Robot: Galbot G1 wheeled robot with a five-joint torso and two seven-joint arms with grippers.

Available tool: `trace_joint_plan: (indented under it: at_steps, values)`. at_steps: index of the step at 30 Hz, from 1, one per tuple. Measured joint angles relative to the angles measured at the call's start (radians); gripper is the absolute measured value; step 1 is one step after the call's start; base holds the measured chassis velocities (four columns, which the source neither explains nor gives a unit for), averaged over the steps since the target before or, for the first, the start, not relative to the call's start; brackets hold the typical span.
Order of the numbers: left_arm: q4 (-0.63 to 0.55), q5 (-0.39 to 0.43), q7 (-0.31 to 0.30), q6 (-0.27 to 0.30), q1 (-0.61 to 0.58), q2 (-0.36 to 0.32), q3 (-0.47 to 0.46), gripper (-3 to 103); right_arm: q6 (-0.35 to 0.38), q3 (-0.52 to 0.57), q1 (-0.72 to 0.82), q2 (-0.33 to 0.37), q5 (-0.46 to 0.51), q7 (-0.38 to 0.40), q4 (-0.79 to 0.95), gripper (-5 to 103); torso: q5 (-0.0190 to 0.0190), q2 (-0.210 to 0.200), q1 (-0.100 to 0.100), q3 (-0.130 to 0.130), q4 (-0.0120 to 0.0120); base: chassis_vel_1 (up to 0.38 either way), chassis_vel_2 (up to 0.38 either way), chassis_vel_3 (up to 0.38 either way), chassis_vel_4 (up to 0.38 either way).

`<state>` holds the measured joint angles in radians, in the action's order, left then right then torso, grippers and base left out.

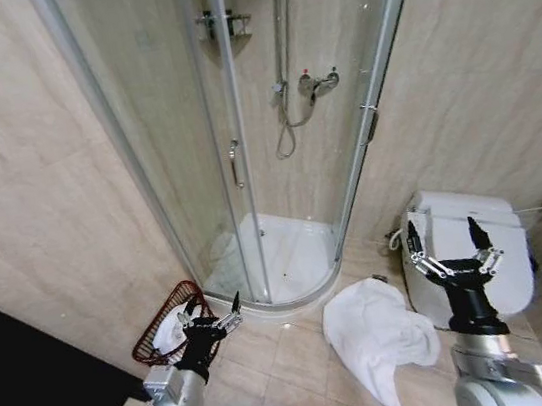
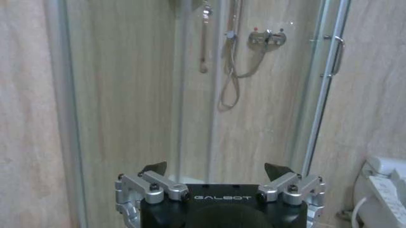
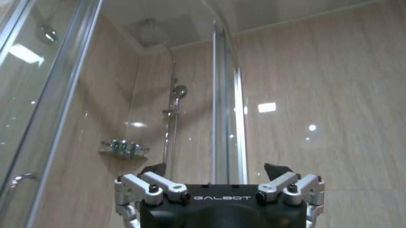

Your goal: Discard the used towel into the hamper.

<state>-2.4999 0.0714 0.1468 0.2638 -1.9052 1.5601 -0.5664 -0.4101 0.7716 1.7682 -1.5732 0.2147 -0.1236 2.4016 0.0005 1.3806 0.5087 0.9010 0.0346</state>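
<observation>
Shower ahead, both grippers raised (open-jawed).

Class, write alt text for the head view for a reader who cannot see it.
A white towel lies crumpled on the tiled bathroom floor between a glass shower cubicle and a toilet. Both grippers hang open, the left gripper by the red-brown hamper, the right gripper before the toilet.

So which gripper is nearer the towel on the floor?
Right. The right gripper hangs beside the towel, over the toilet; the left gripper is by the hamper.
</observation>
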Motion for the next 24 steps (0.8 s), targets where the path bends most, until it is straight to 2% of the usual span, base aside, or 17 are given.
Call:
trace_joint_plan:
  at_steps: [8, 17, 24]
  values:
    - [0.0, 0.0, 0.0, 0.0, 0.0, 0.0, 0.0, 100, -0.029, -0.008, -0.01, -0.002, -0.018, -0.003, -0.002, 100, -0.0009, 0.0, 0.0, 0.0, 0.0003, -0.047, -0.054, 0.065, 0.017]
    - [0.0, 0.0, 0.0, 0.0, 0.0, -0.001, 0.0, 100, -0.029, -0.011, -0.018, -0.004, -0.016, 0.022, 0.014, 100, -0.0006, 0.0, 0.0, 0.0, 0.0001, 0.029, 0.005, -0.056, -0.033]
    - [0.0, 0.0, 0.0, 0.0, 0.0, 0.0, 0.0, 100, -0.04, -0.011, -0.007, -0.006, -0.013, 0.01, 0.017, 100, -0.0003, 0.0, 0.0, 0.0, 0.0, -0.087, -0.064, -0.042, -0.052]
